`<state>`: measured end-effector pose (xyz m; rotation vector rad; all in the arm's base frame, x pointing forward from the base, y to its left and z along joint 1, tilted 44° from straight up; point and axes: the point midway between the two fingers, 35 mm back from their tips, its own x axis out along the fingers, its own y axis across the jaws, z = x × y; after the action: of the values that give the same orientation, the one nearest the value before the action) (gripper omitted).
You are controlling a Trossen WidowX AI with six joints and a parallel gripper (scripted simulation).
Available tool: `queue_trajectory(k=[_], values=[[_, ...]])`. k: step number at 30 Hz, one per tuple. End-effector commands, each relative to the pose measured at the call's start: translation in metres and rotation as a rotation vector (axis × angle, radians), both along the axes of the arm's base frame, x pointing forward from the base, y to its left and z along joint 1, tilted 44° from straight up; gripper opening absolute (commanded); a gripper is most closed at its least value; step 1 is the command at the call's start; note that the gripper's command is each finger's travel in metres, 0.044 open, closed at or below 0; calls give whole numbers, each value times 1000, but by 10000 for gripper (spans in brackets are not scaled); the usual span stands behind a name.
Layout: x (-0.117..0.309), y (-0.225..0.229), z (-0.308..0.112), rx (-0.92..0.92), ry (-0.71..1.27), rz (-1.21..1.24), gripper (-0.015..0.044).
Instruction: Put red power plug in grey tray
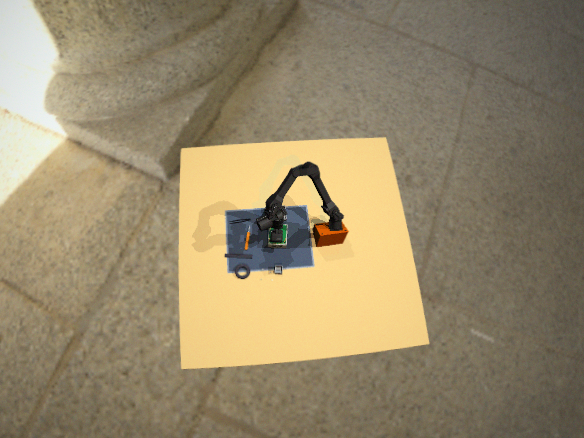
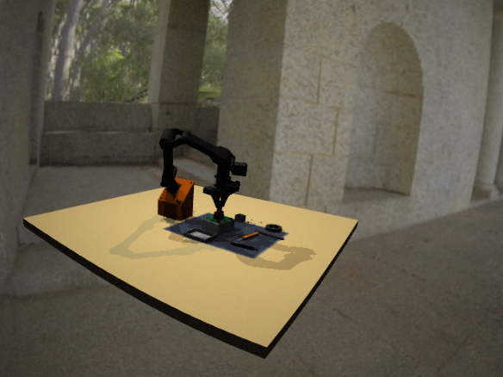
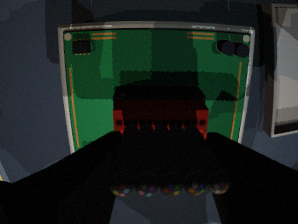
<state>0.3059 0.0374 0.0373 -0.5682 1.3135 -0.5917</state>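
The red power plug stands at the middle of the green circuit board, with dark wires rising from its back. My gripper points down over the board and is shut on the plug, one finger at each side. The plug looks roughly level and low at its socket; the socket is mostly hidden, so I cannot tell how deep it sits. The grey tray lies beside the board, on the right in the wrist view, with nothing visible in it.
On the blue mat lie an orange-handled tool, thin dark tweezers and a dark bar. A black ring and a small box sit at its edge. The arm's orange base stands beside the mat.
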Motion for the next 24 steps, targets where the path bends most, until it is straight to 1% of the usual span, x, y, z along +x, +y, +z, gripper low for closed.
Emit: queue_trajectory(k=[1,4,6,13,16,19,24], values=[[-2,11,4,-41,1,15,0],[-2,14,2,-78,-1,8,0],[-2,13,3,-68,0,10,0],[-3,3,15,112,11,40,0],[-4,1,18,145,13,46,0],[-4,4,17,121,12,42,0],[-3,12,10,-10,3,20,0]])
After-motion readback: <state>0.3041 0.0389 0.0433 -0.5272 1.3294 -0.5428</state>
